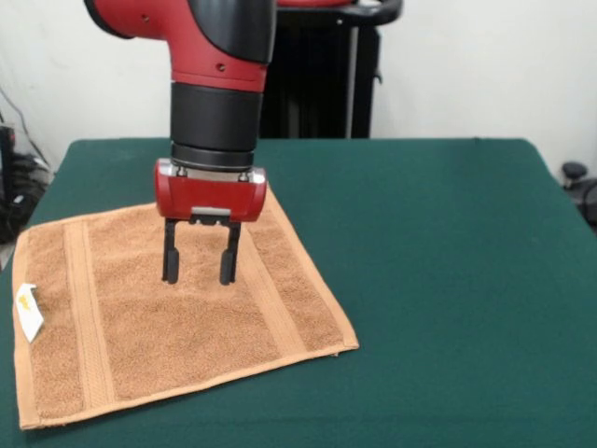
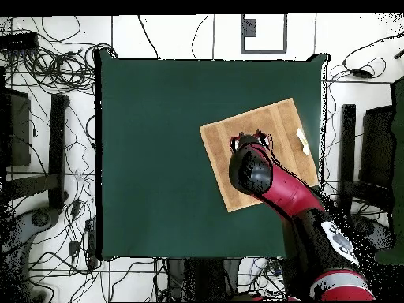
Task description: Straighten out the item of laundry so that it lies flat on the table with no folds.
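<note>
Two black fingers (image 1: 171, 254) hang parted from the gripper (image 1: 199, 278), with an empty gap between them and nothing held; their tips sit low over the towel (image 1: 177, 322), left of centre in the front view, though contact with the cloth cannot be judged. Above them is the red gripper body, then the black wrist and the red arm (image 1: 219, 47) rising out of the top of the frame. The orange-tan towel lies spread out on the green table (image 1: 448, 280) at the lower left of the front view, its woven bands (image 1: 89, 317) running along two sides and a small white tag (image 1: 29, 311) at its left edge. In the overhead view the towel (image 2: 272, 126) lies near the table's right edge, partly hidden by the arm.
</note>
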`<act>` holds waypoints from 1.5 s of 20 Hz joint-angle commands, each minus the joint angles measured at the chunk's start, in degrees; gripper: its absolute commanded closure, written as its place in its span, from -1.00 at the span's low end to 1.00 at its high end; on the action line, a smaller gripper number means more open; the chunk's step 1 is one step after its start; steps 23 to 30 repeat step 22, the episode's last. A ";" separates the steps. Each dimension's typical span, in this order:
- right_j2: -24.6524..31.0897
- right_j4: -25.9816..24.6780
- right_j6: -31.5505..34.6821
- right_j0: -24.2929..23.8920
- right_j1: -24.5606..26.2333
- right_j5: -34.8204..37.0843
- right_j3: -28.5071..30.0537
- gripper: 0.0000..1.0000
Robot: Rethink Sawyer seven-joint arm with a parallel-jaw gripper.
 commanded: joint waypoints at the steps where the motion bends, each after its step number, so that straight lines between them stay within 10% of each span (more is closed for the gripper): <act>1: 5.20 -1.00 16.26 1.23 3.11 -2.20 4.84 -1.00; 30: 4.28 0.41 16.49 1.70 4.95 -3.18 3.93 -1.00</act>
